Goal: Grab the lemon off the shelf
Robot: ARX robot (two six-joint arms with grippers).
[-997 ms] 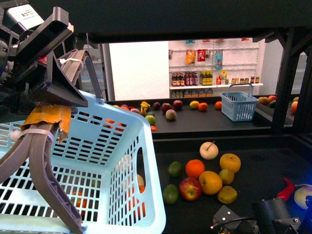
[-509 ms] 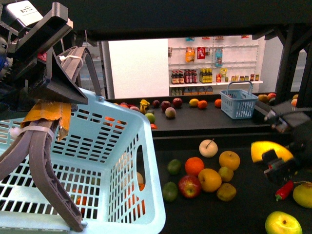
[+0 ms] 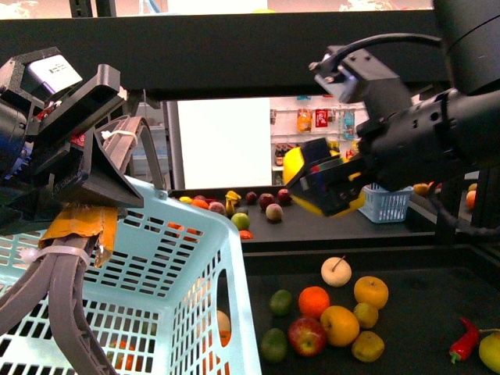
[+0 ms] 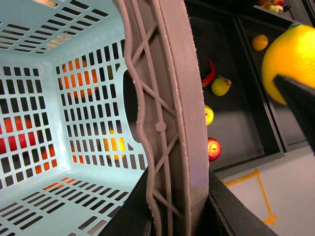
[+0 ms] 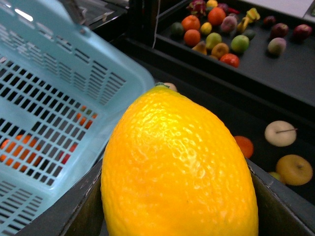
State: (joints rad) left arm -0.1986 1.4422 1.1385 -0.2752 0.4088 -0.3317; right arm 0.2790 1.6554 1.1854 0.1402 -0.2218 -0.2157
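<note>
My right gripper point(image 3: 320, 186) is shut on the yellow lemon point(image 3: 294, 166) and holds it high in the air, above the shelf's fruit tray and just right of the basket. In the right wrist view the lemon point(image 5: 179, 169) fills the space between the jaws. It also shows in the left wrist view point(image 4: 290, 59). My left gripper point(image 3: 86, 176) is shut on the grey basket handle point(image 4: 172, 123) and holds the light blue basket point(image 3: 172, 266) at the left. The black shelf point(image 3: 234, 58) frames the scene.
Several loose fruits point(image 3: 328, 312) lie on the lower black tray, with a red chili point(image 3: 466, 340) at the right. More fruit point(image 3: 250, 207) and a small blue basket point(image 3: 387, 205) sit on the farther tier. The held basket is empty.
My right arm has risen from low at the right and swung left with the lemon, now high beside the basket. The left gripper and basket have barely moved.
</note>
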